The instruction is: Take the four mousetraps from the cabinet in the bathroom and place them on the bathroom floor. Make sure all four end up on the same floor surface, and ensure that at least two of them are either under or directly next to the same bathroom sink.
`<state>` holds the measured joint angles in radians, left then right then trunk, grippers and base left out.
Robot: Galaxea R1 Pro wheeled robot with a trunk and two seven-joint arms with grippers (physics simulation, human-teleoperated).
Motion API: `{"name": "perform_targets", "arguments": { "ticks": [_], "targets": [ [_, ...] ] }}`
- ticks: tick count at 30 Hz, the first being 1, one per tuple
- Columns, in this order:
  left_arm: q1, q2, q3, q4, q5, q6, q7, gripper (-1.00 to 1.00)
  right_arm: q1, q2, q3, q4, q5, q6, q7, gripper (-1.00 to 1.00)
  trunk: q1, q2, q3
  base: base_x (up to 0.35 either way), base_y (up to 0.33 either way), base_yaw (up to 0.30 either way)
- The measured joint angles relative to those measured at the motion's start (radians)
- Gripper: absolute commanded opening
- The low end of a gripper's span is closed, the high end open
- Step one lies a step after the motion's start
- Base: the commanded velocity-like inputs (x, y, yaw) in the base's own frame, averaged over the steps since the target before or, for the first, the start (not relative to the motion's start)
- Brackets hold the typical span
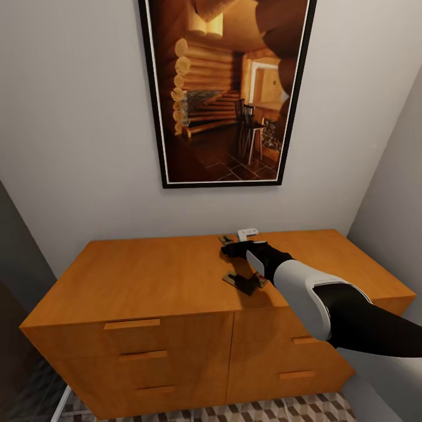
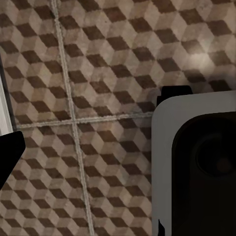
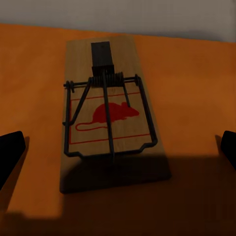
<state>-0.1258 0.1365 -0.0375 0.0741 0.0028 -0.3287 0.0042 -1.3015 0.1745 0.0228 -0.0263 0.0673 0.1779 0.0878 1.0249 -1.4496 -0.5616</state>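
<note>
Reaching out over the cabinet [image 1: 146, 275], I see my right end effector [image 1: 233, 248] hovering low above the flat orange-brown top, toward its back edge near the wall. In the right wrist view its two dark fingertips [image 3: 10, 150] sit wide apart at either side, closed on nothing, and a mousetrap [image 3: 109, 113] lies flat on the wood between and just ahead of them, its wire bar and spring over a printed red mouse outline. From the head view, another mousetrap [image 1: 245, 282] lies on the top behind the end effector, back toward the robot and partly under my forearm; the trap [image 1: 225, 239] from the wrist view peeks out just past the fingertips, and a small white object [image 1: 248, 233] rests beyond that, close to the wall. I cannot make out all four traps. A large framed picture [image 1: 225, 94] of a log interior hangs on the wall above. The left wrist view looks down on the bathroom floor [image 2: 88, 98] with its cube-pattern tiles and pale grout lines; one dark fingertip [image 2: 10, 155] of the left end effector shows at the edge, and I cannot tell whether that end effector is apart or together.
</note>
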Motion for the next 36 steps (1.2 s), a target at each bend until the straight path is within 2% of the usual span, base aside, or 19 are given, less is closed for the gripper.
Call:
{"name": "perform_targets", "arguments": {
  "ticks": [3, 4, 36],
  "targets": [
    [0.0, 0.0, 0.0, 0.0, 0.0, 0.0, 0.0, 1.0, 0.0, 0.0, 0.0, 0.0, 0.0, 0.0, 0.0, 1.0, 0.0, 0.0, 0.0, 0.0, 0.0, 0.0],
    [0.0, 0.0, 0.0, 0.0, 0.0, 0.0, 0.0, 1.0, 0.0, 0.0, 0.0, 0.0, 0.0, 0.0, 0.0, -1.0, 0.0, 0.0, 0.0, 0.0, 0.0, 0.0],
    [0.0, -0.001, 0.001, 0.0, 0.0, 0.0, 0.0, 1.0, 0.001, 0.0, -0.007, 0.004, 0.002, -0.017, -0.001, -1.0, 0.0, 0.0, 0.0, 0.0, 0.0, 0.0]
  ]
}}
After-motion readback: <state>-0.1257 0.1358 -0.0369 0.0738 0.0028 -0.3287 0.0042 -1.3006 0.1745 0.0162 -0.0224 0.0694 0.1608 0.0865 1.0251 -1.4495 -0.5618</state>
